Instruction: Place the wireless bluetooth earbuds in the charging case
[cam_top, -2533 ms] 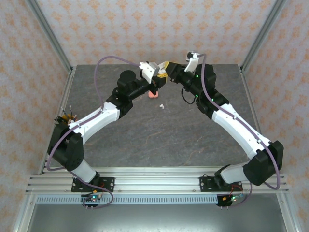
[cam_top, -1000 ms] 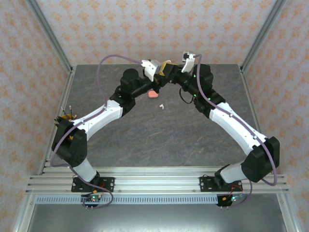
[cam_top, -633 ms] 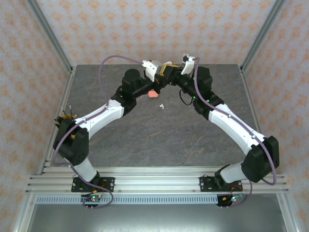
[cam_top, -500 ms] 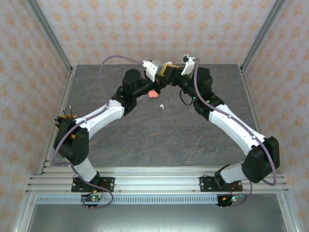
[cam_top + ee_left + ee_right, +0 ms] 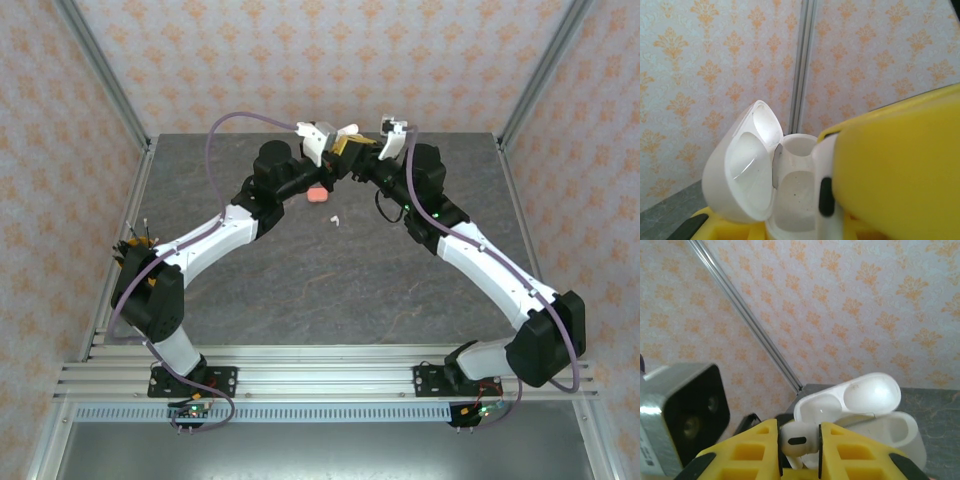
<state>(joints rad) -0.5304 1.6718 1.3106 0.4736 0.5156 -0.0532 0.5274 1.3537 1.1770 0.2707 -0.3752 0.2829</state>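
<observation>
My right gripper (image 5: 799,434) is closed on one white earbud (image 5: 795,441); its two yellow fingers (image 5: 752,452) press the earbud from both sides, with only the earbud's width between them. A dark oval slot on the earbud faces the right wrist camera. This earbud is just in front of the open mouth of the charging case (image 5: 892,435); I cannot tell if it touches the case.

In the left wrist view the earbud stands at the right rim of the case; I cannot tell if its end is already inside.

My left gripper (image 5: 338,152) is clamped on the case from below; the base of the case goes down between yellow fingers at the lower edge of the left wrist view. The lid (image 5: 747,170) is swung open to the left of the case body; the inside is white and hollow.

A small coral-red thing (image 5: 318,195), too small to identify, lies on the table (image 5: 300,280) below the case; a second white earbud (image 5: 335,219) lies near it, farther from the case.
</observation>
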